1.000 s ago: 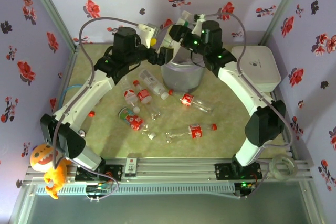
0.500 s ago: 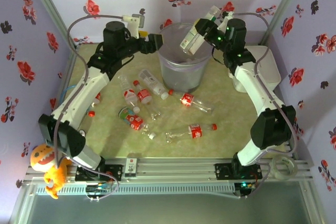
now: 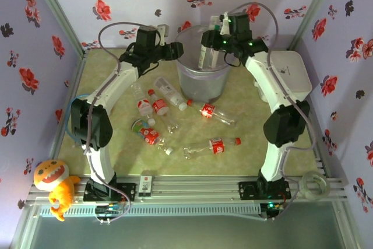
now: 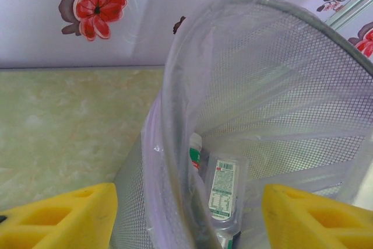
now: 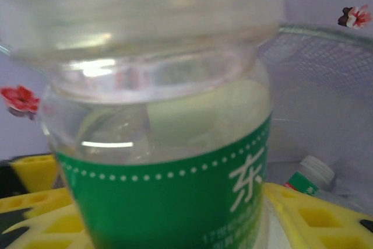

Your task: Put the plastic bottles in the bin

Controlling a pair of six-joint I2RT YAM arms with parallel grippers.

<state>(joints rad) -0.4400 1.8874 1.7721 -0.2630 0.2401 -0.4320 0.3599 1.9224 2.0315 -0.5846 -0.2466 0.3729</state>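
The bin (image 3: pixel 202 81), a translucent grey-lilac mesh bucket, stands at the back centre. My right gripper (image 3: pixel 210 46) is shut on a clear, green-labelled bottle (image 3: pixel 204 56) that hangs nearly upright in the bin's mouth. Up close, the held bottle (image 5: pixel 169 190) sits between yellow fingers (image 5: pixel 317 220). My left gripper (image 3: pixel 172 51) is open at the bin's left rim, its jaws astride the bin wall (image 4: pixel 175 144). A bottle (image 4: pixel 224 193) lies inside the bin. Several bottles lie on the table, among them red-labelled bottles (image 3: pixel 159 107) (image 3: pixel 215 145) (image 3: pixel 208 111).
A white rounded-square box (image 3: pixel 288 74) sits right of the bin. An orange plush toy (image 3: pixel 51 183) hangs at the front-left corner. Flowered walls close in the back and sides; a metal rail (image 3: pixel 192 186) runs along the front.
My right gripper has brought its bottle left and down, turning it upright in the bin's mouth. The left arm has swung back to the rim and its jaws have narrowed.
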